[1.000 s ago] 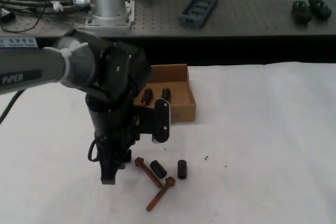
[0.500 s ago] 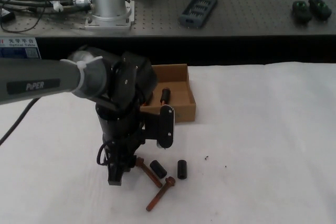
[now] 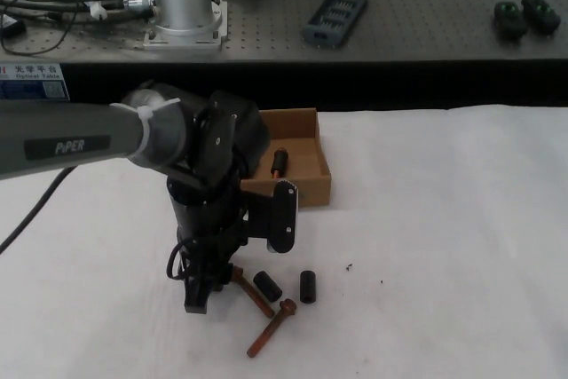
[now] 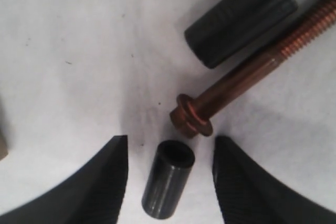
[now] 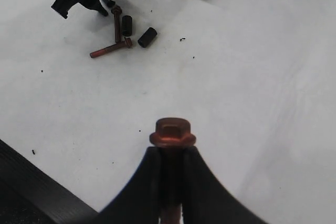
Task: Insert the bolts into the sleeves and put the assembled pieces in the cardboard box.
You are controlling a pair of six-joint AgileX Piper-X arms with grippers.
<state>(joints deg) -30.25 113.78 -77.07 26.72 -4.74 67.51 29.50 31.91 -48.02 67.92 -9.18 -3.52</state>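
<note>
Copper-brown bolts point(image 3: 269, 329), black sleeves point(image 3: 307, 286), tan cardboard box point(image 3: 311, 191), white table cover point(image 3: 444, 246).

Overall: bright, even, soft; light seems to come from overhead.
Cloth point(image 3: 444, 219): near-white in high view, no hard glare; back bench point(image 3: 417, 24) dimmer, grey.
L arm point(image 3: 209, 210): faint, short shadow close under it.
L wrist view: grey shadow pools on cloth by sleeve point(image 4: 169, 184) & bolt point(image 4: 236, 82) head; dull sheen along shank; L fingers point(image 4: 94, 187) flat black.
R wrist view: held bolt point(image 5: 172, 132) head lit on top; R fingers point(image 5: 142, 192) dark.
</note>
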